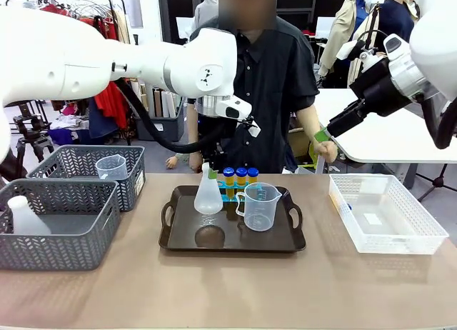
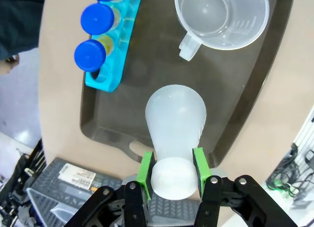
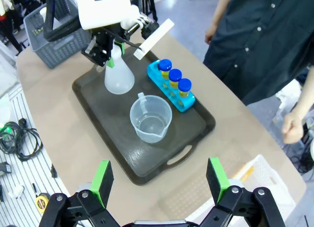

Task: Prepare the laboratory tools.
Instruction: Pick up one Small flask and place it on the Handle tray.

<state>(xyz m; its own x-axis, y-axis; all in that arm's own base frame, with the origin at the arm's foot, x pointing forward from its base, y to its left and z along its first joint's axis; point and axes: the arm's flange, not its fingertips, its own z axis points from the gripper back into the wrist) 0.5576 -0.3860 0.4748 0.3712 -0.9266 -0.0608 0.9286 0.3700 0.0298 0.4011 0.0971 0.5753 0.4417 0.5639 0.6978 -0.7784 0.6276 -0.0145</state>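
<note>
The translucent white conical flask [image 1: 208, 196] hangs upright over the left part of the dark tray [image 1: 285, 241], its neck clamped between the green pads [image 2: 145, 170] of the left gripper [image 2: 172, 172], whose jaws are closed on that neck; in the front view a round shadow lies on the tray floor under the flask, so its base seems to be off the tray, though this cannot be told for sure. Just to the right of the flask on the tray stands the clear handled measuring beaker [image 1: 260, 206], upright and apart from it. Behind both, at the tray's far edge, sits the blue tube rack [image 3: 171, 88] with three slim tubes of yellow liquid with blue caps [image 1: 240, 176] standing in it. The right gripper [image 1: 323, 135] is raised well above the surface at the right, away from the tray, its jaws spread wide with nothing between them. A white lattice bin [image 1: 385, 214] rests on the surface to the right of the tray, and two grey mesh baskets [image 1: 61, 219] stand at the left. A person in a dark shirt [image 1: 275, 80] stands at the far side.
</note>
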